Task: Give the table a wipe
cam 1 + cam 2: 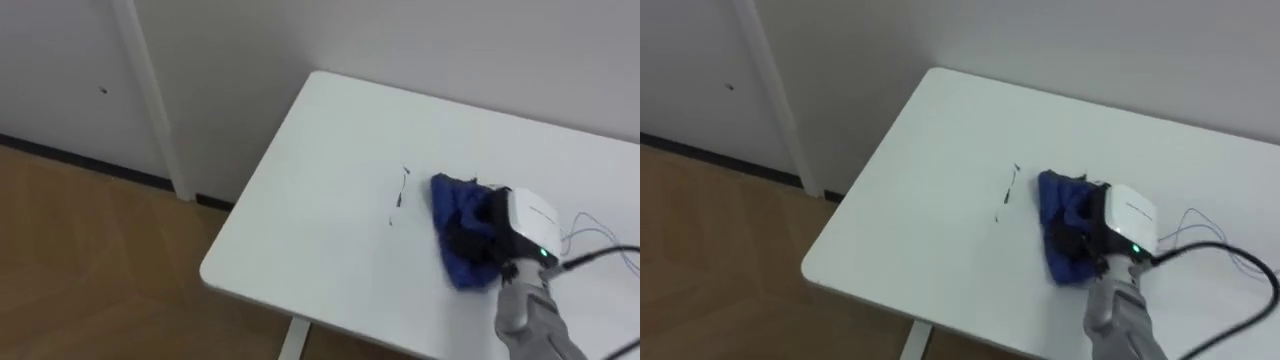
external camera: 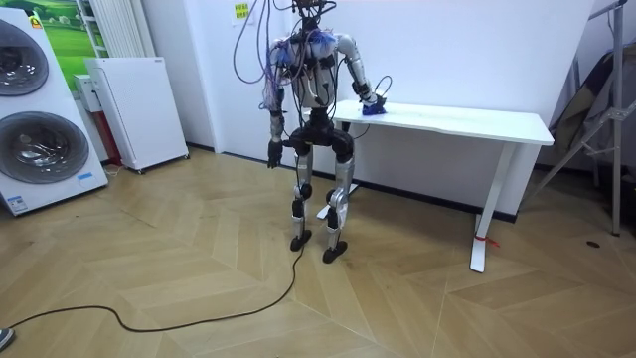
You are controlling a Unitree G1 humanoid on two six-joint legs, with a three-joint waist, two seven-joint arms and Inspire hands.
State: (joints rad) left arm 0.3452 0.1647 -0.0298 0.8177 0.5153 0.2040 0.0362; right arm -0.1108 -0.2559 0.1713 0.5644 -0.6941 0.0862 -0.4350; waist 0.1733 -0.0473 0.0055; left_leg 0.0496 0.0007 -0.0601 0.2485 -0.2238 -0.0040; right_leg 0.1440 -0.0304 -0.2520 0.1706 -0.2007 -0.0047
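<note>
Right hand (image 1: 503,230) down low well in from the near edge, planted on the blue cloth (image 1: 455,208); gripping it or lying flat, can't tell. Cloth bunched on the white table (image 1: 320,200), just right of a thin dark mark (image 1: 401,188). Left hand (image 2: 272,156) hangs at the robot's side, its state unreadable.

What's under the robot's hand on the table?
A crumpled blue cloth lies under the right hand on the white table. The tabletop beneath the cloth is covered.
</note>
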